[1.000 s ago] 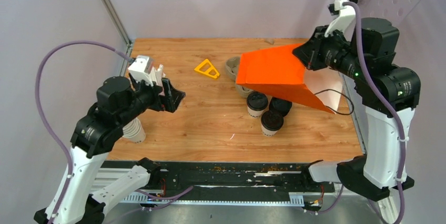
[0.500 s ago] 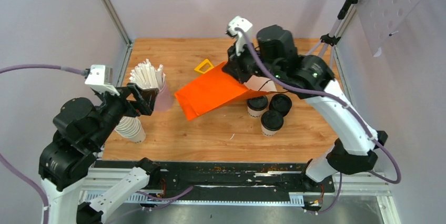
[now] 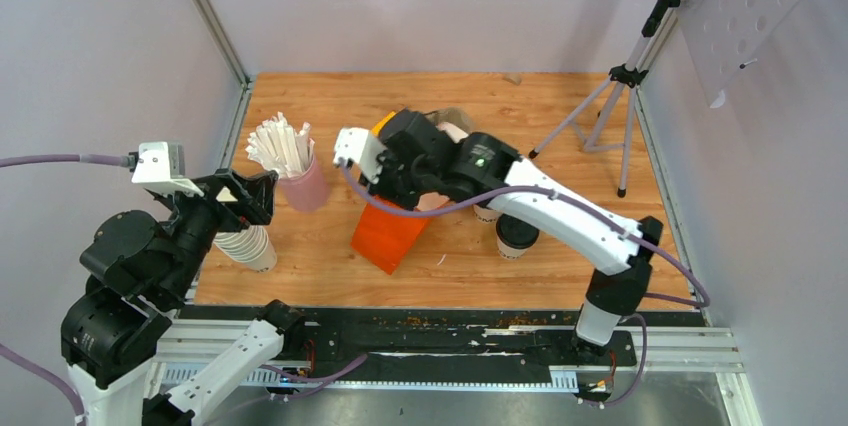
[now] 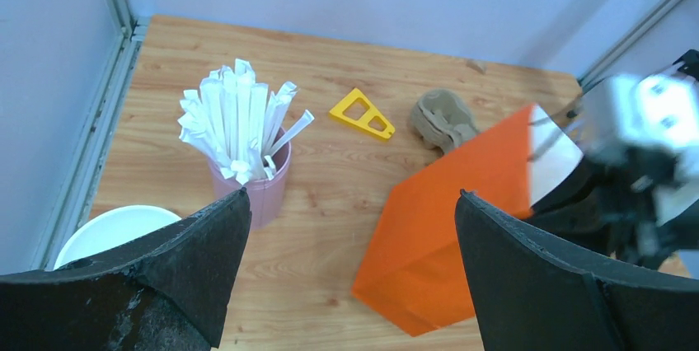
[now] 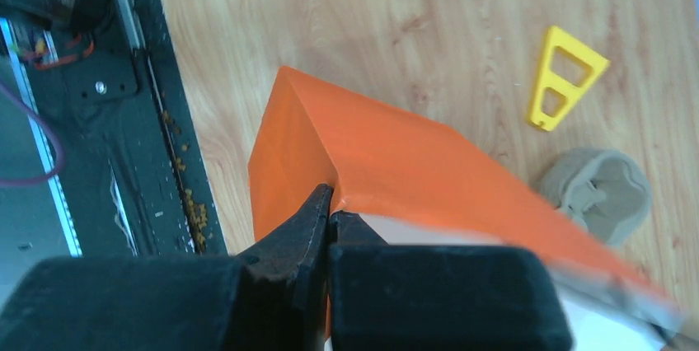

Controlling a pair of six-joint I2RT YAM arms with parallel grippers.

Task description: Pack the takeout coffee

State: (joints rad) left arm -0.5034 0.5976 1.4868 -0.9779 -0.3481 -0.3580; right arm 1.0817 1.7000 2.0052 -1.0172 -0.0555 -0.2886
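The takeout coffee shows as a white cup with a black lid right of centre, and a second one mostly hidden under my right arm. My right gripper is shut on the top edge of an orange paper bag. The bag hangs tilted with its base near the table, left of the cups. In the left wrist view the same bag lies ahead to the right. My left gripper stands open and holds nothing, raised over the table's left side.
A pink cup of white straws stands at the left. A stack of cream cups sits below my left gripper. A yellow triangle and a pulp carrier lie behind the bag. A tripod stands at the back right.
My right arm has swung the orange bag from the far right to left of the cups and lowered it. My left arm has drawn back to the left, uncovering the straw cup.
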